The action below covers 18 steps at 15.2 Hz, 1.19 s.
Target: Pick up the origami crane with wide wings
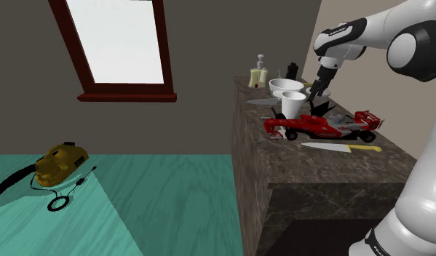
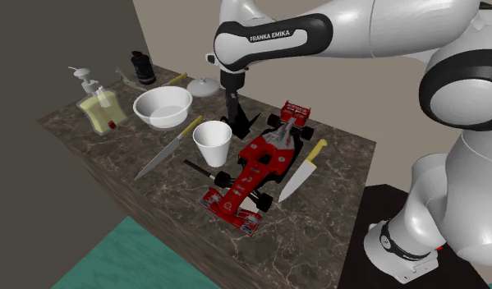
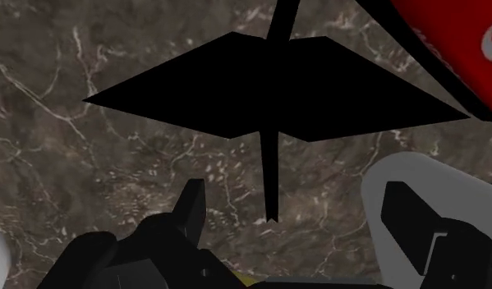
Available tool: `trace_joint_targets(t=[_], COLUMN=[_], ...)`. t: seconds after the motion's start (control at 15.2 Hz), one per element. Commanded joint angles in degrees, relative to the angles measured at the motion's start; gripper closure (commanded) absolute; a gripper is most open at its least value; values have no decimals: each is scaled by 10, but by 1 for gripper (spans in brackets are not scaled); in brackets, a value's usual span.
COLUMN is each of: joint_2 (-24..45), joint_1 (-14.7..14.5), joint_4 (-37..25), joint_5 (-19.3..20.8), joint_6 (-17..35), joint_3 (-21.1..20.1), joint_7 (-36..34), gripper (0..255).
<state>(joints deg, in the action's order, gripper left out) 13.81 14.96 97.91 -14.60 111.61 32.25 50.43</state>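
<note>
Your claw (image 3: 295, 201) hangs spread over the dark marbled bench (image 3: 88, 181), its fingers apart and clasping nothing. The black origami crane (image 3: 277, 94) sits on the bench directly beneath it. Its wide wings reach out past both fingers, and one thin point runs between them. In the second exterior view, the crane sits between a white cup (image 2: 213, 141) and a red toy racing car (image 2: 256, 168).

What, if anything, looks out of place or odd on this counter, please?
Nothing is spilled or broken. The oddities: a red toy car sits beside a cup and bowl, a knife and a second knife lie loose on the counter, and the paper crane is drawn flat black, no folds showing.
</note>
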Motion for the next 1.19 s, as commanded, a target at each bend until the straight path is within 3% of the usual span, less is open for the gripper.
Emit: trace_joint_targets(t=[0.0,0.53,0.59,1.12], joint_2=[16,28,28,28], joint_1=[7,8,8,8], joint_4=[-6,23,23,24], joint_5=[-11,-21,-21,-21], joint_6=[8,45,45,46], joint_3=[-1,-4,-4,-4], joint_7=[10,20,20,20], gripper=[0,0,255,255])
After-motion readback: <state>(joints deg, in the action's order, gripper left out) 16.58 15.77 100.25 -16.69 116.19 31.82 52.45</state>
